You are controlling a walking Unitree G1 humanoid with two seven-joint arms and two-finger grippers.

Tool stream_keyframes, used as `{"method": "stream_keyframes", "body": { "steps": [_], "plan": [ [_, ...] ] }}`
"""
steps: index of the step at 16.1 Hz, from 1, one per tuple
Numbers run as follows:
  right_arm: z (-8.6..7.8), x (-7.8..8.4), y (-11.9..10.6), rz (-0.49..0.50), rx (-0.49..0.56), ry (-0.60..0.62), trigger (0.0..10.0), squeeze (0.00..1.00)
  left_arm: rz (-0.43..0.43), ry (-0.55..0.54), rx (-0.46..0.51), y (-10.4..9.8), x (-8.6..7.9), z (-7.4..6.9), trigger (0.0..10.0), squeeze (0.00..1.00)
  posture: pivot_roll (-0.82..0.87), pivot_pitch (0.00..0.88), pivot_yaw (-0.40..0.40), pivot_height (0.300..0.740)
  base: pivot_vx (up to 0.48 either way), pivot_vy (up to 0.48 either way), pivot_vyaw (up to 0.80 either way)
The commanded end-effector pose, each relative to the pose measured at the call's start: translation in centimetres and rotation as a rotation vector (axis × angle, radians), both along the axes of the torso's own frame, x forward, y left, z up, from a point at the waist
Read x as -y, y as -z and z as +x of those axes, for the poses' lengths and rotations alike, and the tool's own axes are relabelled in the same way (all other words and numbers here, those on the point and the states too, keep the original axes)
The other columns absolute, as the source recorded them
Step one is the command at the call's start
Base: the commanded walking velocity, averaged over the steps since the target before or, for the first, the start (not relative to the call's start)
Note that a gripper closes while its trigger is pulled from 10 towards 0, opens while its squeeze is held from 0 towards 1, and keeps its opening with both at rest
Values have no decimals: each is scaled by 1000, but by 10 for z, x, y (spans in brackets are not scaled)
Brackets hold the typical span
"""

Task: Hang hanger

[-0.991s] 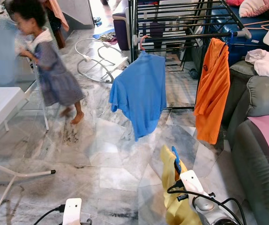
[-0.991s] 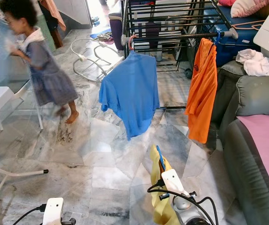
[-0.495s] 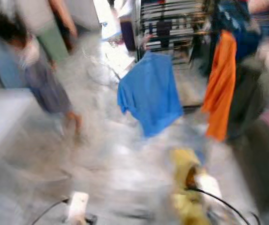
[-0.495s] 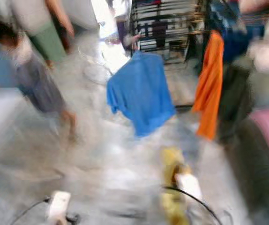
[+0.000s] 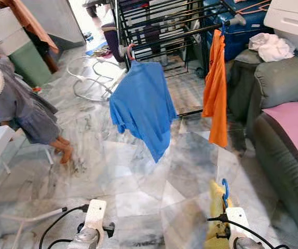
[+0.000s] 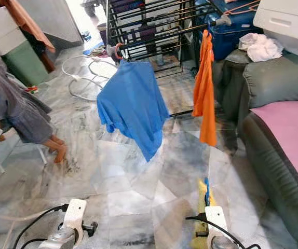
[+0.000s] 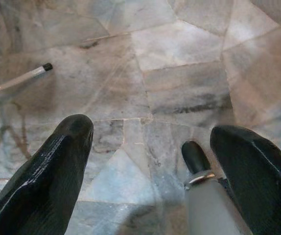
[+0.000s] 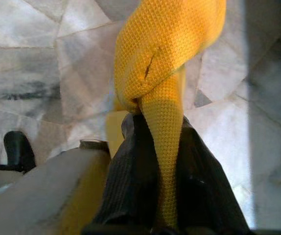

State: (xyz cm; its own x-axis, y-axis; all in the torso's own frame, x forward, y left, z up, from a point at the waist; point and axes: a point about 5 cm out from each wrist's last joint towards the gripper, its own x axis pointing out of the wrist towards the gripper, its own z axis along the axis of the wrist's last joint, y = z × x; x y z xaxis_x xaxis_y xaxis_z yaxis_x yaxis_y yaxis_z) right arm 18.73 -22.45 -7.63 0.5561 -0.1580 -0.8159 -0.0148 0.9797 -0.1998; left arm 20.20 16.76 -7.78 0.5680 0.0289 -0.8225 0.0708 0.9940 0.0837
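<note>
The right gripper [image 8: 155, 147] pinches a yellow garment [image 8: 167, 63] (on a blue hanger [image 5: 224, 188]) low before the rack [image 5: 164, 26]; the left gripper [image 7: 150, 161] hangs spread over the floor [image 7: 179, 44].

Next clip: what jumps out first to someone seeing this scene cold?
The bright blue shirt and the orange garment hanging from the black metal drying rack ahead draw the eye first. Near the bottom, the right pincer is shut on a yellow mesh garment with a blue hanger hook. A person in a grey dress stands left.
</note>
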Motion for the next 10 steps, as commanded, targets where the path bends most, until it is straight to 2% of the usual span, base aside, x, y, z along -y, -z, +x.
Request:
{"method": "stream_keyframes", "body": {
  "steps": [1, 3, 4, 7, 9, 10],
  "plan": [
    [10, -10, -3, 14, 28, -45, 10000, 0, 15, -38, -15, 3, -8, -7, 10000, 0, -252, 0, 140, 740, 0, 0, 0],
    [18, -9, -8, -7, 29, -109, 10000, 0, 19, -112, -16, 6, -25, -18, 10000, 0, -196, 0, 73, 740, 0, 0, 0],
    [26, -10, -12, -20, 37, -161, 10000, 0, 31, -185, -1, 7, -39, -24, 10000, 0, -162, 0, 34, 740, 0, 0, 0],
    [40, -16, -19, -24, 58, -220, 10000, 0, 69, -237, 28, 6, -50, -30, 10000, 0, -105, 0, -23, 740, 0, 0, 0],
    [49, -22, -24, 0, 92, -226, 10000, 0, 80, -247, 76, 3, -55, -28, 10000, 0, -94, 0, -30, 740, 0, 0, 0],
    [57, -27, -29, 41, 137, -195, 10000, 0, 59, -255, 145, -5, -57, -15, 10000, 0, -88, 0, -19, 740, 0, 0, 0]
  ]
}}
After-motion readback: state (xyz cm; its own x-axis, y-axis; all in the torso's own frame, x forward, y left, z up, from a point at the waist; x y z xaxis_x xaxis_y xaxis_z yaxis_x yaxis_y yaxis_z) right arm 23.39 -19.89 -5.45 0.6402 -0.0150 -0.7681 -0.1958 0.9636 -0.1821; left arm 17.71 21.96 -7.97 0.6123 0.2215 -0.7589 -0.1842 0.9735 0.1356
